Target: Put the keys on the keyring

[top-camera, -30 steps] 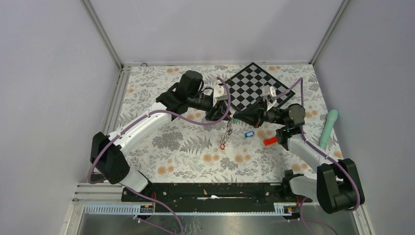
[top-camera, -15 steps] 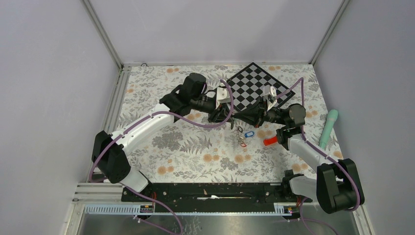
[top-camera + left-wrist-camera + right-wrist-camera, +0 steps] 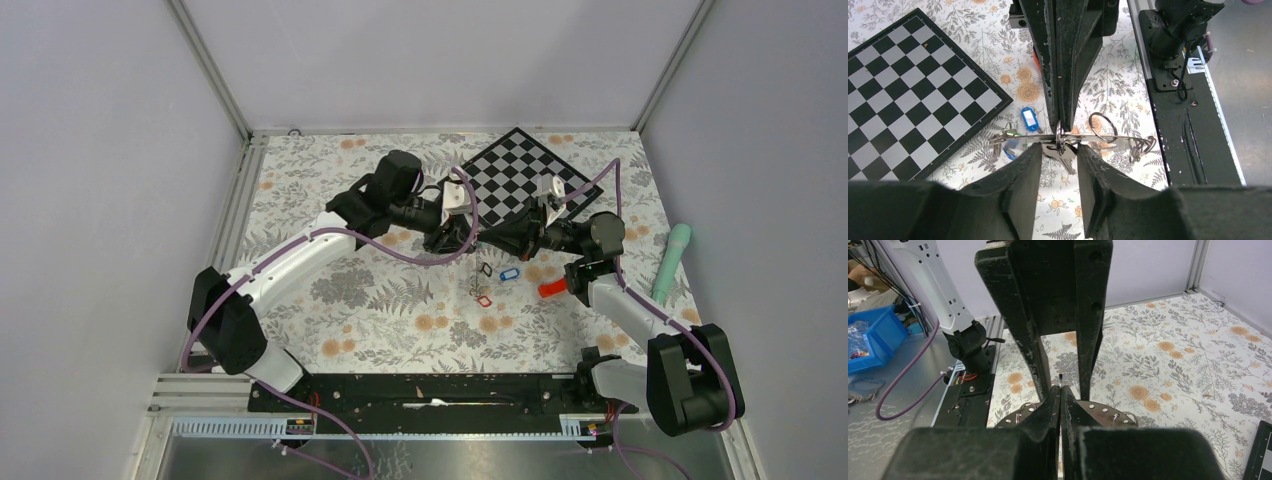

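Currently, item by item as my screens show it.

Change: a second ago the keys (image 3: 481,293) trailed in a long string toward the near edge, red tag (image 3: 484,301) lowest. Now they still trail that way, shifted toward the right edge and near the blue-tagged key (image 3: 509,273). The left gripper (image 3: 1058,149) has barely moved. I read this as the keyring (image 3: 1103,415) being turned, not as a fresh key threaded.

Entry, keyring: thin grey plate with holes round its rim, held on edge above the middle of the table (image 3: 380,310), on the near-edge side of the chequered board (image 3: 520,175). Several wire loops (image 3: 1143,146) hang off it.

Entry, right gripper: jaws pressed together at the keyring's rim, on what looks like one of the wire loops.

Entry, left gripper: jaws apart, tips just under the plate, straddling the hanging keys. I cannot make out contact with either.

Entry, blue-tagged key: flat on the table, below the plate and clear of it, unmoved over the last second. It is not yet threaded, so I count the task unfinished.

Entry, red block (image 3: 551,289): toward the right edge, near the blue-tagged key.

Judgement: one gripper must let go to fetch that key while the other steadies the plate.
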`<state>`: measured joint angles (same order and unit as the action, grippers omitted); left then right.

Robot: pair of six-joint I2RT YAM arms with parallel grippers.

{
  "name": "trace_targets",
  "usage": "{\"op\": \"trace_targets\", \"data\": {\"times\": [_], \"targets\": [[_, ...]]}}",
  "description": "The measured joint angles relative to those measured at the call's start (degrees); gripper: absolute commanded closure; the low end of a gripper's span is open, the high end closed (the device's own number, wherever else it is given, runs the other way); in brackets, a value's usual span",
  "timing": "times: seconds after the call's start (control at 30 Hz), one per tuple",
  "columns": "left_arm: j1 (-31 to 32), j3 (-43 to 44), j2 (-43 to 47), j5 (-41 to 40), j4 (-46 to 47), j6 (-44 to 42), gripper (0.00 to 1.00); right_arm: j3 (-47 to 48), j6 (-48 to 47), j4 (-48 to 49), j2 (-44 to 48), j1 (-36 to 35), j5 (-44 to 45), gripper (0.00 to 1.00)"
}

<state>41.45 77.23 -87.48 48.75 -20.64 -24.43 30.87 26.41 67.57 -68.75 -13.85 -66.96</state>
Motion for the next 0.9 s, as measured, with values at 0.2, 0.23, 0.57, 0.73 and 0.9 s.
{"op": "trace_targets", "data": {"times": [0.2, 0.23, 0.57, 0.73, 0.9], "targets": [[0.0, -1.5, 0.4, 0.0, -0.7, -1.8, 0.51, 0.0, 0.0, 0.0, 0.0, 0.0, 0.0, 1.00], [0.0, -1.9, 0.4, 0.0, -0.8, -2.1, 0.51, 0.0, 0.0, 0.0, 0.0, 0.0, 0.0, 1.00], [0.0, -2.9, 0.4, 0.5, 0.2, -0.3, 0.50, 0.0, -0.1, 0.0, 0.0, 0.0, 0.0, 1.00], [0.0, -2.9, 0.3, 0.6, 1.8, 1.3, 0.55, 0.0, -0.1, 0.0, 0.0, 0.0, 0.0, 1.00], [0.0, -2.9, -0.2, 0.8, 2.6, 2.1, 0.57, 0.0, -0.2, 0.0, 0.0, 0.0, 0.0, 1.00]]}}
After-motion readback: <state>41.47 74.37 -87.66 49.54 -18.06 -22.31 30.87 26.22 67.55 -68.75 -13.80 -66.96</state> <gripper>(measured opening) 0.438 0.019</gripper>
